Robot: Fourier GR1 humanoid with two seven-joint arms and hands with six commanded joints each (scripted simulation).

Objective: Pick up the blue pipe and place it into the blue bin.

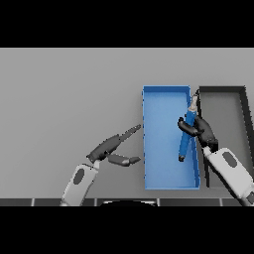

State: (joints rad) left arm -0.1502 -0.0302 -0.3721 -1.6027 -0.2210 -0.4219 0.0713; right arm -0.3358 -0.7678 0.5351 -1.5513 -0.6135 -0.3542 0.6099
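Note:
The blue pipe (187,133) is long and thin, tilted, with a grey upper end near the blue bin's far right. My right hand (202,130) is over the right side of the blue bin (161,144), fingers curled round the pipe's middle, holding it above the bin floor. My left hand (110,148) is on the table left of the blue bin, fingers straight and pointing toward it, thumb spread, holding nothing.
A dark grey bin (225,106) stands directly right of the blue bin, side by side. My right forearm (230,171) crosses over the dark bin's near part. Grey table (69,99) stretches to the left and far side.

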